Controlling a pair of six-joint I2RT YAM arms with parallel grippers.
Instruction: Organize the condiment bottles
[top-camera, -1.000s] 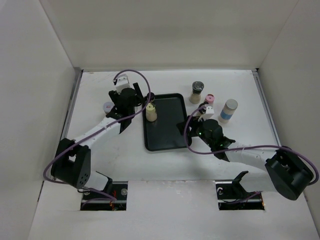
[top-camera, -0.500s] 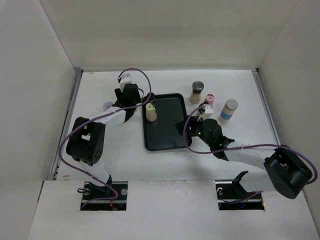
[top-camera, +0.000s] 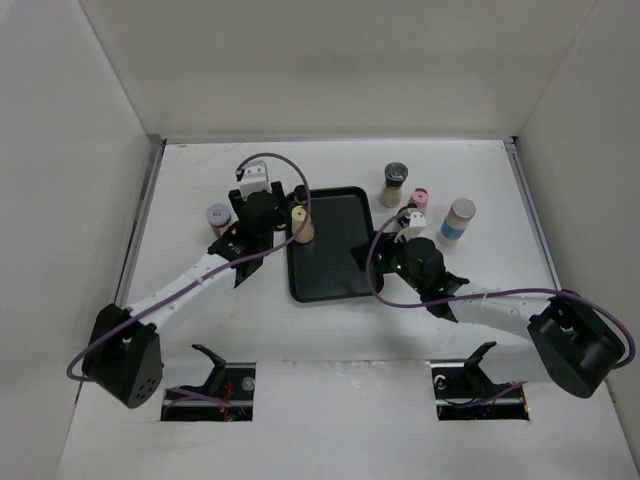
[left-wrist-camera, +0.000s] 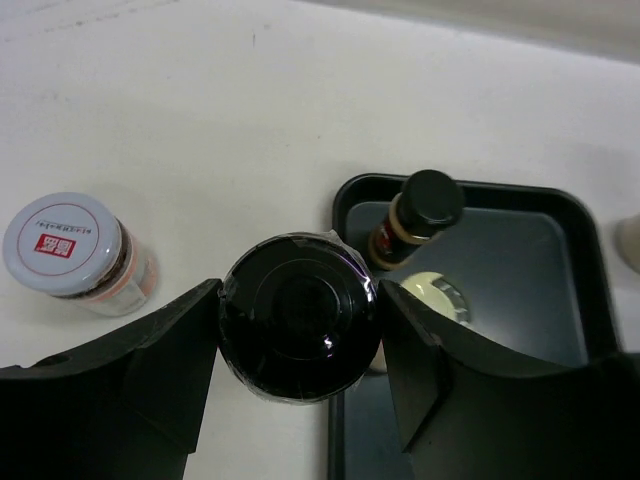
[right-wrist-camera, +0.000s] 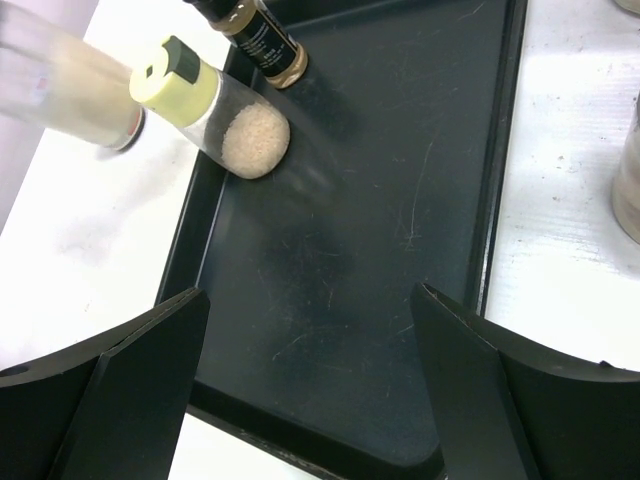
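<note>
Gripping a black-capped bottle (left-wrist-camera: 298, 335) snugly between both fingers, the left gripper (left-wrist-camera: 298, 318) holds it at the left edge of the tray (left-wrist-camera: 520, 260), probably to set beside the brown bottle (left-wrist-camera: 420, 215) and yellow-capped bottle (left-wrist-camera: 437, 297) there; the right gripper (right-wrist-camera: 308, 300) hovers wide open, empty, over the tray

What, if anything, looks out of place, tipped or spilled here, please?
Nothing stands out. The yellow-capped bottle and brown bottle stand upright in the tray, the pink-capped bottle stands upright on the table, the left gripper holds a black-capped bottle, and no spill or damage shows.
</note>
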